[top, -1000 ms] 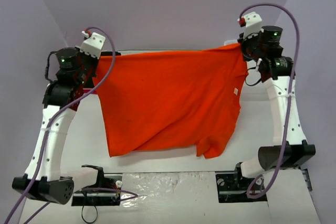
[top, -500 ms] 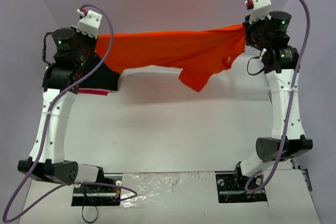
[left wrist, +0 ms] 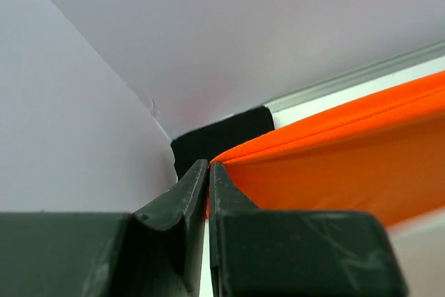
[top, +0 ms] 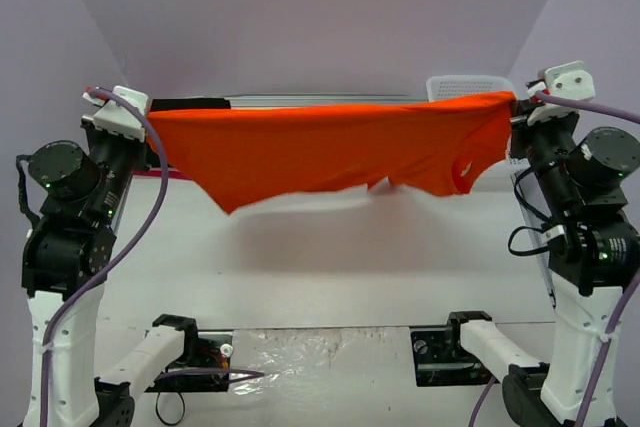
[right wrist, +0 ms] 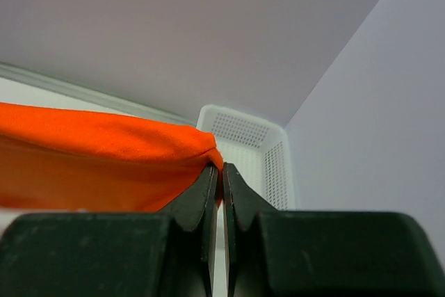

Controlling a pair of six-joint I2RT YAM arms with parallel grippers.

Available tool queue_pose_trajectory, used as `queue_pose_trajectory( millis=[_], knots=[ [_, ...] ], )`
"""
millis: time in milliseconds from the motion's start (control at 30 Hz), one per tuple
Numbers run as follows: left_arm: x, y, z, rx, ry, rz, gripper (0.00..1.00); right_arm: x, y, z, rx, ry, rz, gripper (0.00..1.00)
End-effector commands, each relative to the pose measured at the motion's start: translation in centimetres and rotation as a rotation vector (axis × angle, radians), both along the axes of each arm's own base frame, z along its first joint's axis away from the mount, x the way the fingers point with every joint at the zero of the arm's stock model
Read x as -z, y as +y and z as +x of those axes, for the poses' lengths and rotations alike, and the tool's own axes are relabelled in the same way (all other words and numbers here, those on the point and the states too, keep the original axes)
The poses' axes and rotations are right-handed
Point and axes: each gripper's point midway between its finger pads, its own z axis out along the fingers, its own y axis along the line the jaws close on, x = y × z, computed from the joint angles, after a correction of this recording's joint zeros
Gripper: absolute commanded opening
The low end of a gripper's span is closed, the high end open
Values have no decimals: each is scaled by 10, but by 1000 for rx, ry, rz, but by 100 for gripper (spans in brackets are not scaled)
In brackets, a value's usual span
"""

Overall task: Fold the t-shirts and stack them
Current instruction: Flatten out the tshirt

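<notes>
The bright orange soft cloth t-shirt (top: 330, 147) hangs limp, likely light; left gripper (left wrist: 207, 167) clamps its 9 o'clock corner, right gripper (right wrist: 221, 170) its 3 o'clock corner.

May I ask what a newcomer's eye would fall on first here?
The bright orange cloth t-shirt hangs stretched in the air over the table, one corner pinched in the left end effector, the other in the right end effector. A white plastic mesh basket stands behind its right end.
</notes>
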Motion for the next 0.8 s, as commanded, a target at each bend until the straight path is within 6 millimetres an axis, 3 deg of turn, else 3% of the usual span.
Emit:
queue_pose_trajectory(
  millis=[0, 100, 233, 367, 400, 467, 533, 567, 600, 633, 667, 700, 733, 767],
  knots=[
    [-44, 14, -17, -60, -100, -21, 2, -47, -22, -3, 118, -130, 2, 0],
    [-62, 13, -12, -59, -130, -20, 2, -61, -25, 12, 143, -140, 12, 0],
    [-53, 10, 20, -59, -94, -7, 2, -51, -26, 48, 155, -88, 12, 0],
    [-27, 6, 58, -61, -42, 23, 3, -12, -22, 94, 139, 13, 13, 0],
    [-12, 4, 76, -59, -6, 33, 2, -4, -20, 103, 133, 28, 13, 0],
    [6, 4, 97, -64, 28, 46, 2, 26, -18, 129, 130, 86, 10, 0],
    [33, 4, 132, -71, 75, 55, 3, 50, -19, 151, 145, 121, 5, 0],
    [36, 4, 145, -68, 64, 63, 2, 74, -17, 170, 144, 176, -7, 0],
    [60, 5, 168, -72, 115, 78, 3, 91, -14, 182, 138, 212, -12, 0],
    [71, 4, 182, -70, 135, 91, 3, 103, -12, 191, 134, 253, -26, 7],
    [84, 4, 194, -71, 171, 121, 33, 147, -17, 215, 186, 357, -67, 27],
    [124, 3, 220, -69, 258, 140, 54, 168, -15, 227, 201, 408, -98, 80],
    [136, 6, 233, -85, 284, 151, 70, 208, -16, 246, 221, 514, -121, 91],
    [173, 10, 251, -86, 355, 172, 95, 224, -16, 252, 233, 563, -134, 100]
  ],
)
